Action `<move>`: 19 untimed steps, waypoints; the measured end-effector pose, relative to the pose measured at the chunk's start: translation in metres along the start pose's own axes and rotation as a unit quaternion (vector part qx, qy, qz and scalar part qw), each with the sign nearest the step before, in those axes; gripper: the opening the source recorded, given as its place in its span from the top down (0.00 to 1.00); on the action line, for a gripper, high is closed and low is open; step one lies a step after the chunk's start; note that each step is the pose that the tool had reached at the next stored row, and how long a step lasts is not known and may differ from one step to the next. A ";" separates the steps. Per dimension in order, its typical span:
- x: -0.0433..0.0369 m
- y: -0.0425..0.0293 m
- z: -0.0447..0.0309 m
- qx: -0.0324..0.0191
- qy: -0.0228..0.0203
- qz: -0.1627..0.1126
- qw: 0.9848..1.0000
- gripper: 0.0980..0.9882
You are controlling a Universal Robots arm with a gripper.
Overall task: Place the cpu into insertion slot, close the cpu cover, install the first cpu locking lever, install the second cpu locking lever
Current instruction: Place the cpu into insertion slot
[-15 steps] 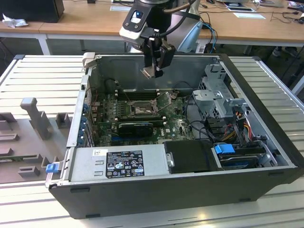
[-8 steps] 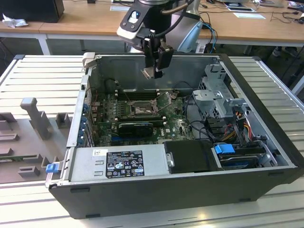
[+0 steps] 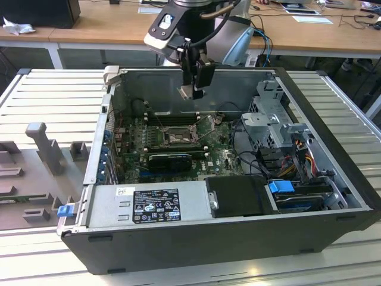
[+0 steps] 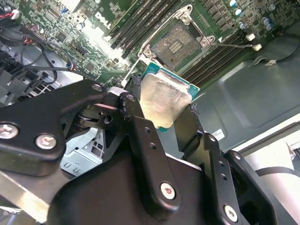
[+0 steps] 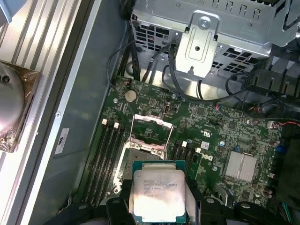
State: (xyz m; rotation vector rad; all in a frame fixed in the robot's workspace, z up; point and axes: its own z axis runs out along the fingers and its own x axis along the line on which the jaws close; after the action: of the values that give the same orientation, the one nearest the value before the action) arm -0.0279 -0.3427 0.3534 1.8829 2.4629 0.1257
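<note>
Exterior view — gripper [image 3: 194, 88] clamped on the cpu [image 3: 188, 93], well above the insertion slot [image 3: 172, 138]. Chip is square, no long axis. First wrist view — metal top faces the camera; cpu cover [image 5: 151, 132] stands open.

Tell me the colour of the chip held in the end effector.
The chip has a silver-grey top with a green rim, clearest in the second wrist view.

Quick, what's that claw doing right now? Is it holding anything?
Gripper: fingers shut on the cpu, held in the air above the slot.
</note>
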 end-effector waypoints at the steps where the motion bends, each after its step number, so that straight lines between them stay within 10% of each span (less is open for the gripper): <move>1: 0.0000 0.0000 0.0002 0.000 0.000 0.005 1.000 0.52; 19: -0.0001 -0.0004 0.0045 -0.002 -0.008 0.086 0.996 0.52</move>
State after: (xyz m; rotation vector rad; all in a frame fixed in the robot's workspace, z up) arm -0.0279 -0.3427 0.3489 2.0835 2.2868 0.1197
